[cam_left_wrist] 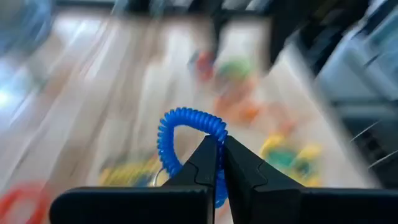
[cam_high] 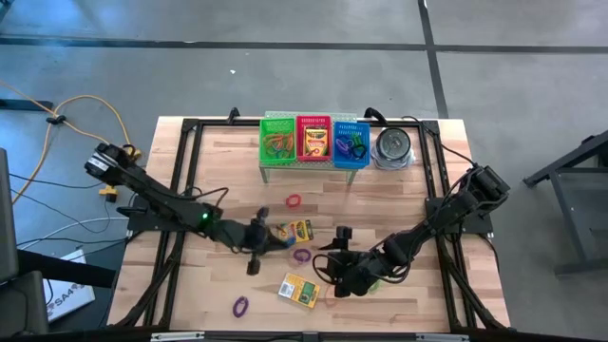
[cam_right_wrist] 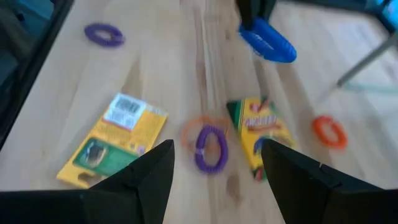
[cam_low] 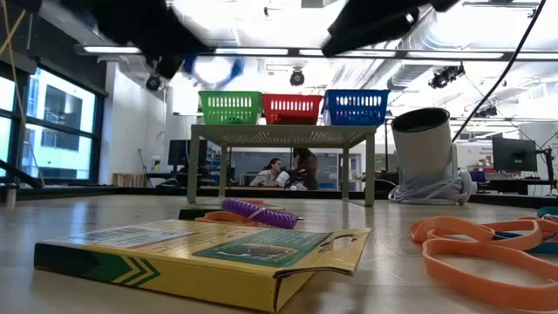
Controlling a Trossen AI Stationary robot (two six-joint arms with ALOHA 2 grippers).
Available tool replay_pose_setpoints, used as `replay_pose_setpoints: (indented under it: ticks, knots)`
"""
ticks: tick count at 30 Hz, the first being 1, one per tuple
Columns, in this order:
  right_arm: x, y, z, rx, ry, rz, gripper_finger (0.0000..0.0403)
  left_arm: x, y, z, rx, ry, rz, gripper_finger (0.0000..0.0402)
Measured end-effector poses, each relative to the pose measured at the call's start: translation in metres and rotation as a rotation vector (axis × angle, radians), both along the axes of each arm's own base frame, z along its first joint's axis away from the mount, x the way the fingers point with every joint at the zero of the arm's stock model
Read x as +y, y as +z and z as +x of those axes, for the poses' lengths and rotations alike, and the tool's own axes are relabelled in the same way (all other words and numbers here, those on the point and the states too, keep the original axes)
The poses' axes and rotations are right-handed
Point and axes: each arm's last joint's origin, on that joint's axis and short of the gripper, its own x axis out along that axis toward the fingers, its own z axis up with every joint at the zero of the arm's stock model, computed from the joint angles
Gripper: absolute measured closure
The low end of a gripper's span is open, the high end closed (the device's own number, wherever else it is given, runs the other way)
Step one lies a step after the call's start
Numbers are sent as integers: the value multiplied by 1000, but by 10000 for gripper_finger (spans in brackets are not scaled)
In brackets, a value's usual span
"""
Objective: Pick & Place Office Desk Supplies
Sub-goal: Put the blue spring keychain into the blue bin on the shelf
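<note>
My left gripper is shut on a blue coiled loop, held above the table's middle; the low view shows it as a blue blur up high. A crayon box lies just beyond it. My right gripper hangs open over a purple coiled loop lying on an orange band. A second crayon box lies flat near the front edge. Another purple loop and a red loop lie loose on the wood. My left gripper pinches one side of the blue loop's coil between its two fingertips. The fingers come from the table's left, slanting a little downward. The rest of the loop stands out past the fingertips, lifted clear of the table.
On a low stand at the far edge are a green basket, a red basket and a blue basket, each with supplies inside. A round metal tin stands to their right. Orange bands lie at the near right.
</note>
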Motion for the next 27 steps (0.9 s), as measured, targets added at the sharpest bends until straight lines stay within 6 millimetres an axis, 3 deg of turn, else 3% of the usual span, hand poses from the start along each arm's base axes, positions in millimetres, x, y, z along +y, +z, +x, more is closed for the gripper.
replay_pose_setpoints:
  ticks: [6,14,27]
  knots:
    - [2,4,1,-65,-22,-77,172,-13,11,1,-116,-99,-83,396]
    - [10,17,3,-189,-14,-217,172,-17,4,10,-151,-95,-129,396]
    - [-8,18,20,-170,95,-90,172,-18,-8,26,-211,-100,-157,396]
